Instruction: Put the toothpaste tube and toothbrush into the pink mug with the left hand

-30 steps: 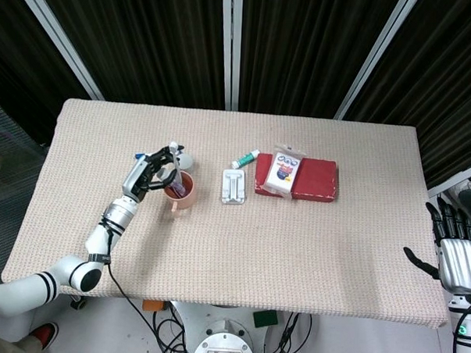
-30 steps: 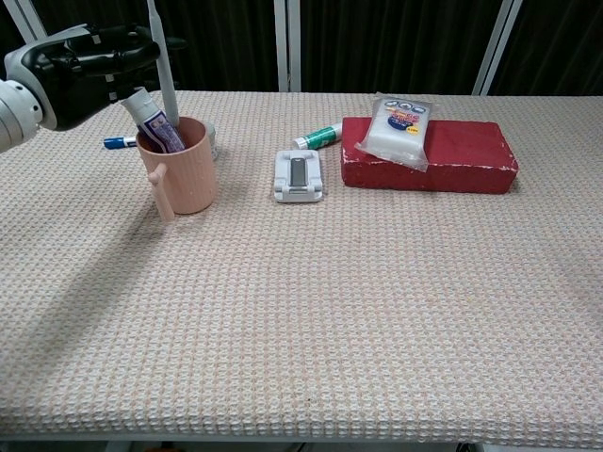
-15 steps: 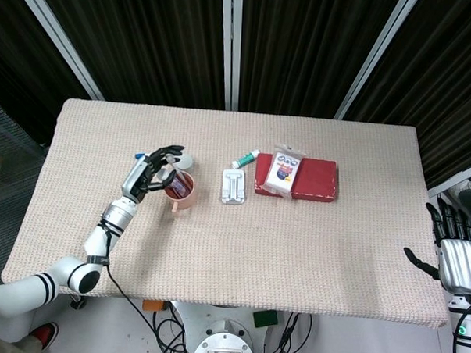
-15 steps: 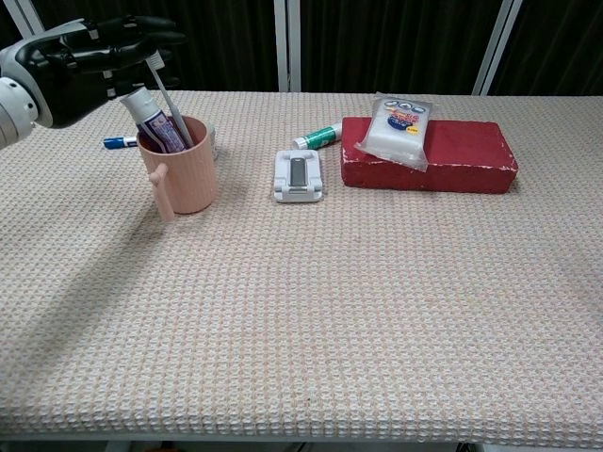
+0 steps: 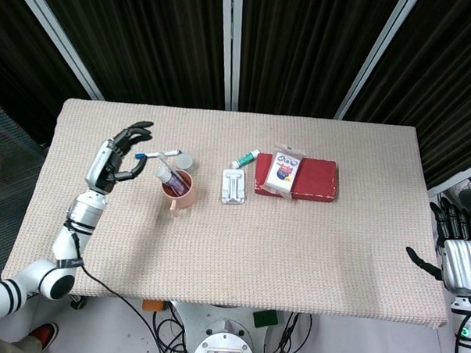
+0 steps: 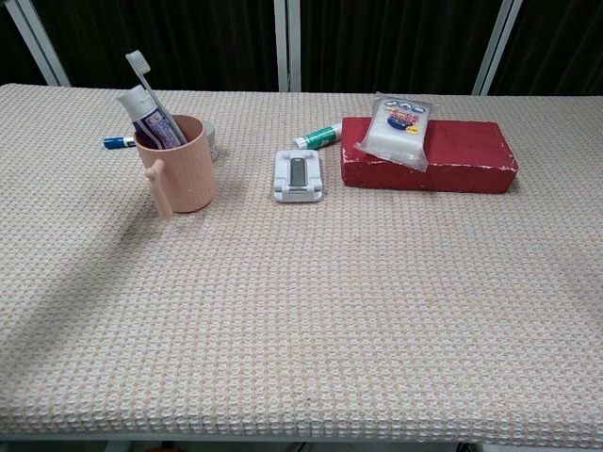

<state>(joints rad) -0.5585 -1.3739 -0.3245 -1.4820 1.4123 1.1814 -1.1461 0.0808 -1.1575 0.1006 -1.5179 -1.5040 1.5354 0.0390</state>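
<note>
The pink mug point(image 6: 179, 174) stands upright at the left of the table, its handle toward the front; the head view shows the mug point(image 5: 180, 191) too. The purple-and-white toothpaste tube point(image 6: 143, 113) sticks up out of it, and the white toothbrush point(image 6: 151, 89) leans inside beside the tube, bristles up. My left hand point(image 5: 118, 154) hovers well left of the mug, fingers spread, holding nothing; the chest view does not show it. My right hand point(image 5: 456, 250) hangs off the table's right edge, fingers apart and empty.
A blue-tipped pen point(image 6: 118, 143) and a small white round item point(image 5: 186, 159) lie just behind the mug. A white holder point(image 6: 299, 176), a green-capped tube point(image 6: 318, 137) and a red box point(image 6: 452, 160) bearing a white packet point(image 6: 400, 120) sit mid-table.
My left hand let go of the toothbrush, opened and drew back to the left, leaving the chest view. The toothbrush now leans in the mug beside the tube.
</note>
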